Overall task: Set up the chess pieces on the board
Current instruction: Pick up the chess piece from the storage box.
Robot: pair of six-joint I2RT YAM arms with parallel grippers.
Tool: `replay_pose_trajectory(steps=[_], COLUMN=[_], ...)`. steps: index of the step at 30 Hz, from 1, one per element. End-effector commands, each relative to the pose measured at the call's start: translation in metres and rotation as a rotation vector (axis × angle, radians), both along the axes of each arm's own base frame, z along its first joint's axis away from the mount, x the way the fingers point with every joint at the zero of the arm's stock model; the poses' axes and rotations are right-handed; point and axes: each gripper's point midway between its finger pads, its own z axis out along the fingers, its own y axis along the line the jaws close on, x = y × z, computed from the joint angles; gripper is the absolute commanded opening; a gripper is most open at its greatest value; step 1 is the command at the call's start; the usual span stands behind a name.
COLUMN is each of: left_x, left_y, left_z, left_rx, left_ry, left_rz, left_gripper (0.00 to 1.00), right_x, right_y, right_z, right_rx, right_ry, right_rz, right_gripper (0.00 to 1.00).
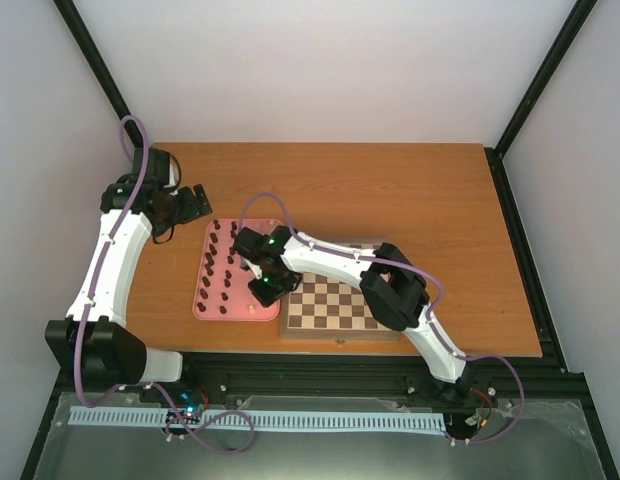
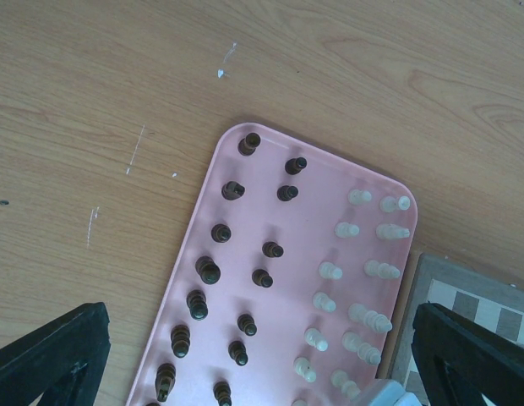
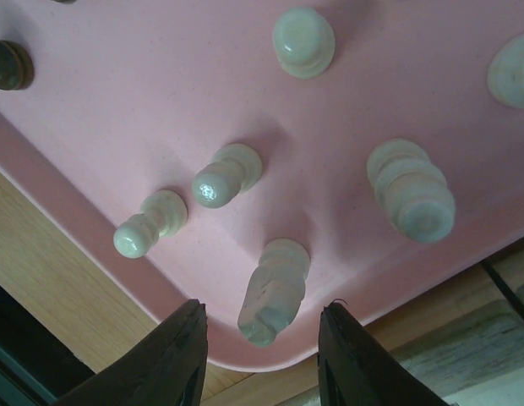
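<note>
The board (image 1: pixel 330 305) lies near the table's front edge with no pieces showing on its visible squares; the right arm covers its far side. The chess pieces stand in a pink tray (image 1: pixel 202 300) to the left of the board: dark brown ones (image 2: pixel 209 271) in the left rows, cream ones (image 2: pixel 376 269) in the right rows. My right gripper (image 3: pixel 262 326) hangs over the tray's near corner, open, with a cream piece (image 3: pixel 275 292) between its fingers and a gap on each side. My left gripper (image 2: pixel 258 338) is open high above the tray's far end, holding nothing.
The pink tray (image 2: pixel 304 254) lies right beside the board's wooden rim (image 2: pixel 418 288). Bare wooden table (image 1: pixel 390 190) stretches behind and to the right. Black frame posts stand at the table's back corners, and a black rail runs along its front edge.
</note>
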Motion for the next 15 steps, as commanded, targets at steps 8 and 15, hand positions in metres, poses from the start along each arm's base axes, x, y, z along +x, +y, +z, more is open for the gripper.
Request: replay_pose_trajectory(steps=[8,15], left_x=[0.0027,0.0036], left_y=[-0.0006,-0.0002], left_z=[0.0056,0.0053], left_rx=[0.009,0.011], left_ry=[-0.023,-0.021], left_rz=[-0.012,-0.011], left_gripper=[1.0,1.0], right_x=[-0.0025,-0.0015], right_y=[0.0062,0.0078], right_z=[-0.0057,-0.0064], right_rx=[-0.008,-0.008], right_ry=[0.002,0.0], right_rz=[0.022,0.028], right_gripper=[0.31,0.23])
